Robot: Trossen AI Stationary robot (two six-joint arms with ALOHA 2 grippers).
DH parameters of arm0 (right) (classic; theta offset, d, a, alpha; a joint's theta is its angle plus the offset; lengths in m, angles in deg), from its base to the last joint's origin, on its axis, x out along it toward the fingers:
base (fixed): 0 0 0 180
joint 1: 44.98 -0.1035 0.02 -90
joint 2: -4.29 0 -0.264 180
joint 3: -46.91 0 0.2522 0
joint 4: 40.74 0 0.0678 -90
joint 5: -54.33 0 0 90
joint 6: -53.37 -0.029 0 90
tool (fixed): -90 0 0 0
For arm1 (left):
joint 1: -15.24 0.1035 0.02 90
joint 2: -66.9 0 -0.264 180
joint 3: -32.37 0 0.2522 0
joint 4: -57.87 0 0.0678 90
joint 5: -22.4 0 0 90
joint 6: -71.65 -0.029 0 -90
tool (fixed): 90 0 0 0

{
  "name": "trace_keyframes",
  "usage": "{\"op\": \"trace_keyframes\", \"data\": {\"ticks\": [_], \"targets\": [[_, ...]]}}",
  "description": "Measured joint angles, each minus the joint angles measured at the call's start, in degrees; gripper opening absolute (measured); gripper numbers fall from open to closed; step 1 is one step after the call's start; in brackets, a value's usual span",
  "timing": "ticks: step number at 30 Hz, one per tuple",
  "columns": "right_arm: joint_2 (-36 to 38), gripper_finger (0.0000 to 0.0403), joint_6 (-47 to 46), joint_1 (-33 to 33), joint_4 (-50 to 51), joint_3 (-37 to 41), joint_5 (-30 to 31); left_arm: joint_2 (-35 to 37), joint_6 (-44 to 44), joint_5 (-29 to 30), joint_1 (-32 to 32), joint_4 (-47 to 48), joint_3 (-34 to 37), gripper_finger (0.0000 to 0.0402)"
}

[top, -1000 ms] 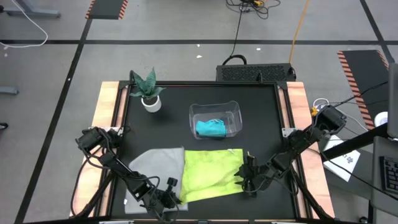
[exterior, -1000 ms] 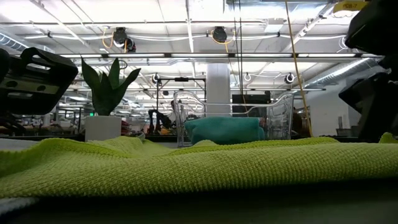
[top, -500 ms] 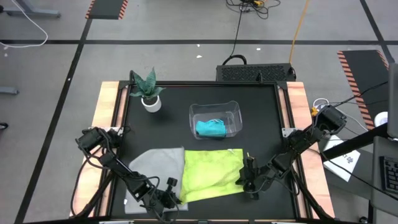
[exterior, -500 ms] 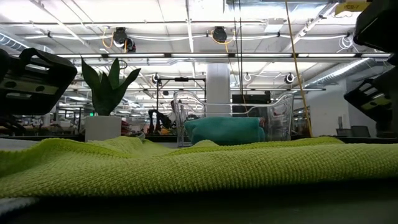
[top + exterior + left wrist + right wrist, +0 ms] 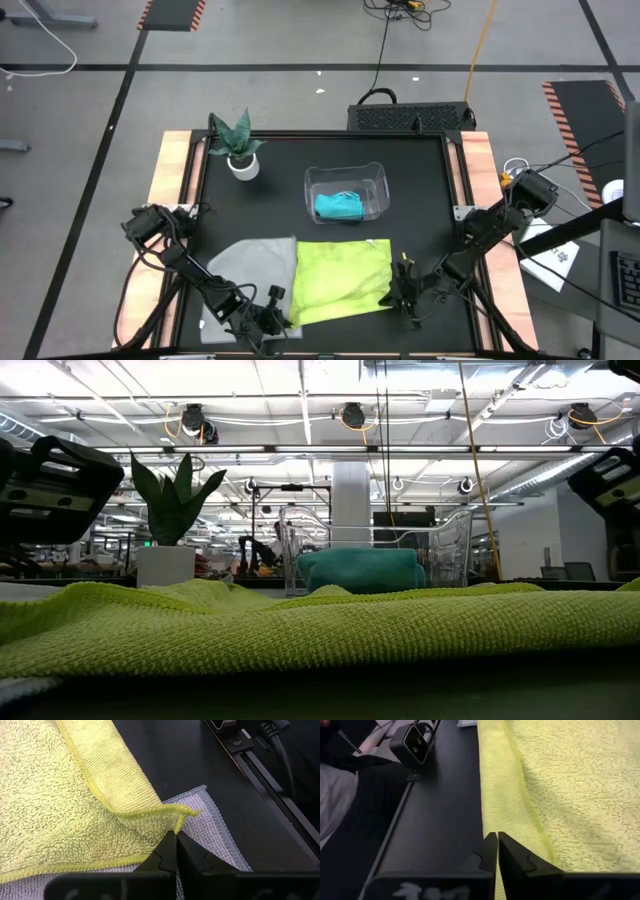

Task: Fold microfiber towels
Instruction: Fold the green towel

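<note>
The yellow-green towel (image 5: 342, 278) lies spread near the table's front edge. Its left part overlaps the light grey towel (image 5: 250, 270), which lies flat beneath it. The teal towel (image 5: 338, 206) sits bunched inside the clear bin (image 5: 376, 186). My left gripper (image 5: 284, 320) is shut at the yellow-green towel's near left corner. At the towel's near right corner, my right gripper (image 5: 398, 296) is also shut. In the low view the yellow-green towel (image 5: 320, 630) fills the foreground. My left gripper pinches the yellow-green towel's near left corner (image 5: 182, 816) between its two fingers, slanting down from the near left. That corner stands puckered up a little above the grey towel (image 5: 215, 835), and the remainder lies flat. My right gripper is shut over the towel by the near right corner (image 5: 492, 826) with nothing between its two fingers, slanting down from the near right. The fingers lie along the hem. The rest of the towel lies on the table.
A potted plant (image 5: 238, 150) stands at the far left of the black table top. The clear bin sits far of centre. A small camera (image 5: 415, 742) is mounted on the table's near rail. Bare black table (image 5: 420, 200) lies to the right of the bin.
My right gripper has shut by the yellow-green towel's near right corner, then shifted slightly toward the table's near right. The towel stays spread where it was.
</note>
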Motion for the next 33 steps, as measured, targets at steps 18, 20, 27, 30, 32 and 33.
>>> {"op": "trace_keyframes", "data": {"ticks": [18, 20, 27, 30, 32, 33], "targets": [[0.0, 0.0161, -3.81, 2.59, 7.45, 0.0, 0.88, 0.0, 1.1, -0.08, -0.01, 0.01, 0.0, 0.0007], [0.02, 0.0161, -4.14, 3.35, 9.26, 0.0, 0.94, 0.0, 1.15, -0.1, -0.01, -0.01, 0.0, 0.001], [0.02, 0.0159, -7.61, 4.07, 12.32, 0.0, -0.26, 0.0, 1.24, -0.13, -0.01, 0.03, 0.0, 0.0008], [0.02, 0.0157, -8.12, 4.05, 10.69, 0.0, -2.23, 0.0, 1.06, -0.13, -0.01, 0.09, 0.0, 0.0009], [0.02, 0.0153, -8.04, 4.01, 10.18, 0.0, -2.27, 0.0, 1.06, -0.14, -0.01, 0.19, 0.0, 0.0004], [0.02, 0.015, -7.79, 3.96, 10.22, 0.0, -2.27, 0.0, 1.06, -0.14, -0.01, 0.19, 0.0, 0.0003]]}}
